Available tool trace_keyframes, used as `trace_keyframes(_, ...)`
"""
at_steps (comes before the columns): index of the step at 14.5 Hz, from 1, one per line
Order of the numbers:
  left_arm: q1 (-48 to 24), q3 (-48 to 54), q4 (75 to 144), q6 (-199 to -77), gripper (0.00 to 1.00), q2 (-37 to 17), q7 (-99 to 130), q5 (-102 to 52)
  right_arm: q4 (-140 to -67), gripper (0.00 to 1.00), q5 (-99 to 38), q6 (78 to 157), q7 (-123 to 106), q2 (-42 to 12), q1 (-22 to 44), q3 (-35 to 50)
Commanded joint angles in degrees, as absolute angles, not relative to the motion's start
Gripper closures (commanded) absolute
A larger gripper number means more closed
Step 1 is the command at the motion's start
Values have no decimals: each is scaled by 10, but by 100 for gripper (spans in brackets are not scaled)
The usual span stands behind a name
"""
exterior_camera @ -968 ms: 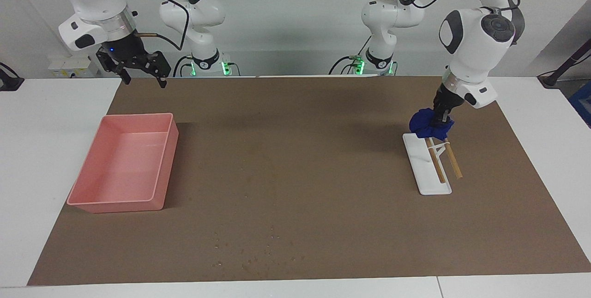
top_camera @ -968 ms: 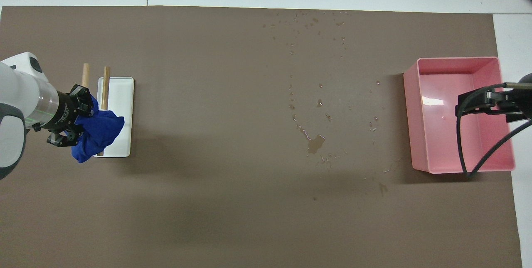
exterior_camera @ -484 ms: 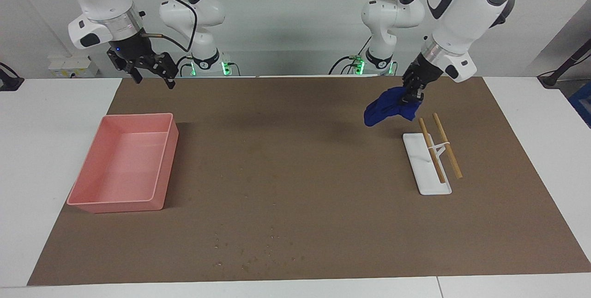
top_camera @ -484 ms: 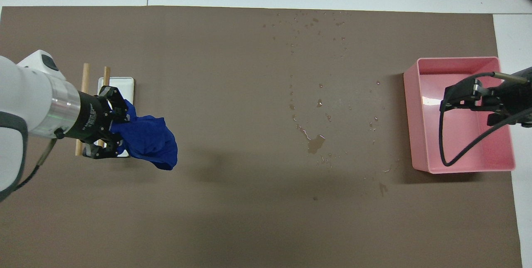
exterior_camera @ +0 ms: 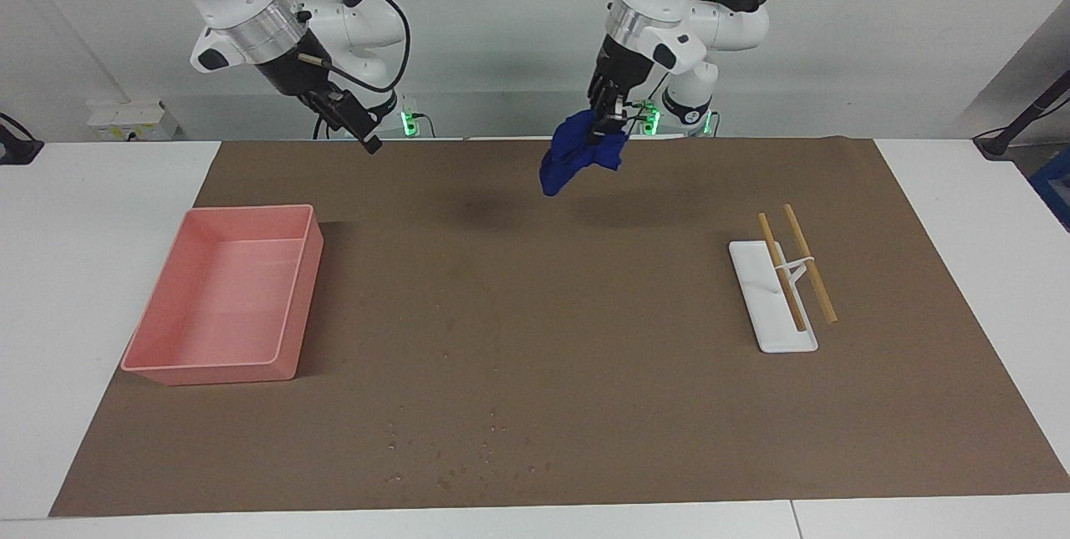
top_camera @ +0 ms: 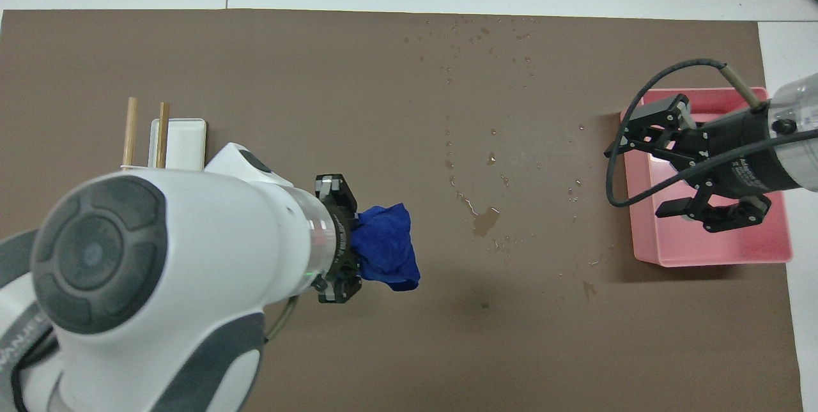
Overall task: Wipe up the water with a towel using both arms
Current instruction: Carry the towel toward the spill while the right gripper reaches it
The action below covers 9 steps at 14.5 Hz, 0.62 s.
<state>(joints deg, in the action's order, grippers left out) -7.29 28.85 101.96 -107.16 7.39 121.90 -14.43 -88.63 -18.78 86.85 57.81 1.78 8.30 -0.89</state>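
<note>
The wrinkled royal-blue fabric towel [exterior_camera: 579, 156] is clamped aloft in the left tool [exterior_camera: 608, 123], the right tool [top_camera: 671, 172] is spread over the pink tray [top_camera: 645, 243], and the scattered clear water droplets [top_camera: 486, 223] are unwiped.

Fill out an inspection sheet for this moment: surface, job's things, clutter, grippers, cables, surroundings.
Surface: brown mat on a white table.
Job's things: blue towel bunched and hanging in the air, clear of the mat; water as a small puddle and scattered droplets on the mat, unwiped.
Clutter: pink tray toward the right arm's end; white stand with two wooden rods toward the left arm's end.
Grippers: left gripper shut on the towel, over the mat; right gripper open, holding nothing, over the tray.
Cables: black cable looping beside the right gripper.
Surroundings: white wall, green lights at the arm bases.
</note>
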Motion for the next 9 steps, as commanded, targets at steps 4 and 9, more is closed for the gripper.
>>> trace_keyframes(4, -91, 364, 999, -1224, 100, 68, 1415, -125, -892, 3, -219, 906, 798, 18, 133, -4)
trace_keyframes(9, -143, 367, 982, -1328, 100, 54, 1597, -33, -900, 3, -235, 883, 885, 14, 153, -4)
